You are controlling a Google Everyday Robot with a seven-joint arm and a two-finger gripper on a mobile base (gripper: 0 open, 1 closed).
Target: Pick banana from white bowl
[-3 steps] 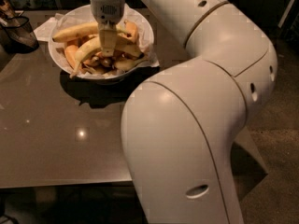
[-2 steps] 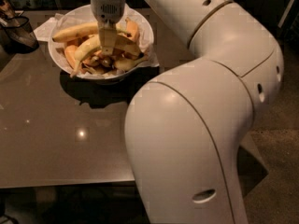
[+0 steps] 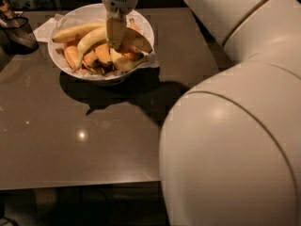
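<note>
**Progress.** The claw [image 3: 114, 43] hangs straight down from the wrist at the 12 o'clock edge of the view. Its tip is down among the fruit inside the white bowl [image 3: 83, 15], at the crown of the banana [image 3: 91, 40]. The claw is closed, pinching the fruit. In my judgement the approach is done. The banana is gripped and the lift has begun; the withdrawal clear of the rim is left to do.

**Location.** The bowl stands on the surface [image 3: 70, 140] toward 11 o'clock. The banana is not yet out. It hangs from the claw, just off the pile, above the small orange bananas [image 3: 97, 56] and just beside the straighter banana [image 3: 74, 31], which lies on its 11 o'clock side.

**Orientation.** The banana's long axis runs roughly from 8 o'clock to 4 o'clock. It arches toward 12 o'clock, so both ends point downward in the view. The claw covers its middle.

**Other.** A dark container [image 3: 19, 32] sits at 10 o'clock, apart from the bowl.
</note>
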